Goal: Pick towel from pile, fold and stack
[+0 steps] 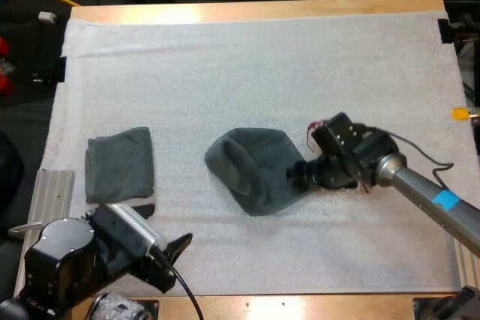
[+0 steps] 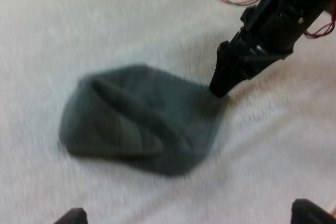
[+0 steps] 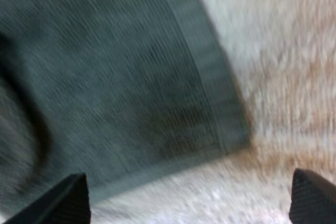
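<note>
A crumpled dark grey-green towel lies in the middle of the white mat. A second towel, folded flat, lies at the mat's left side. My right gripper is low at the crumpled towel's right corner. In the right wrist view its fingers stand apart over the hemmed corner of the towel, so it is open. My left gripper hovers open at the near left, just in front of the folded towel. The left wrist view faces the crumpled towel, with the right gripper at its edge.
A ribbed metal block sits at the mat's left edge beside the folded towel. Bare mat spreads across the far half and along the near edge between the two arms.
</note>
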### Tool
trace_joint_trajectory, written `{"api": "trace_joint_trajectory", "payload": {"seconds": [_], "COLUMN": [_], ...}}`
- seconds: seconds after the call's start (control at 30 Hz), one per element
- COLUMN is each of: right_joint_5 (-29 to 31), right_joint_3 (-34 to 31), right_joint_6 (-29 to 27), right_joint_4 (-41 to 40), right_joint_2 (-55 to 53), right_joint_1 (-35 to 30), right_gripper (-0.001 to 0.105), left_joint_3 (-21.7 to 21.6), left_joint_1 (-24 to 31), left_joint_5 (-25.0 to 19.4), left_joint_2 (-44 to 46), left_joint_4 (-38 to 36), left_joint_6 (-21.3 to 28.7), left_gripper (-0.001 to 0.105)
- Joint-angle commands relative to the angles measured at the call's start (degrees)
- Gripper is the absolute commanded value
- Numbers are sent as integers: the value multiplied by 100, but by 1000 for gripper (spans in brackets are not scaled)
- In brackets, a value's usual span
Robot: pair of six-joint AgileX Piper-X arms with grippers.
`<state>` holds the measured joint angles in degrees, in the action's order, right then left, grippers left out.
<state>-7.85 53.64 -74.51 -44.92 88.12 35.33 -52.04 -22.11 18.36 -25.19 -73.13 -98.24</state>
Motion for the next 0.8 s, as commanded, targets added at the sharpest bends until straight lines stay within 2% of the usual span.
{"api": "trace_joint_trajectory", "payload": {"seconds": [0.0,0.2,0.33,0.47,0.5,0.57,0.67,0.73,0.77], "right_joint_5": [-18,-51,-88,-141,-141,-141,-141,-93,-91], "right_joint_3": [-109,-588,-710,-711,-711,-711,-711,-711,-711], "right_joint_6": [-52,206,439,677,706,770,785,785,785], "right_joint_4": [111,915,1432,1673,1680,1680,1680,1680,1680], "right_joint_2": [-20,-20,51,324,366,532,624,623,612], "right_joint_1": [-11,-45,-49,-49,-49,-49,-49,-49,-49], "right_gripper": [74,73,61,49,49,49,47,40,31], "left_joint_3": [-33,-33,-33,-33,-33,-33,-33,-33,-33], "left_joint_1": [-26,-26,-26,-26,-26,-26,-26,-26,-26], "left_joint_5": [30,30,115,466,536,946,1244,1249,1249], "left_joint_2": [-4,-4,7,7,7,7,7,7,7], "left_joint_4": [-174,-622,-714,-758,-775,-824,-871,-892,-890], "left_joint_6": [-53,-53,-88,-92,-92,-92,-128,-219,-233], "left_gripper": [72,72,72,72,72,72,72,72,72]}}
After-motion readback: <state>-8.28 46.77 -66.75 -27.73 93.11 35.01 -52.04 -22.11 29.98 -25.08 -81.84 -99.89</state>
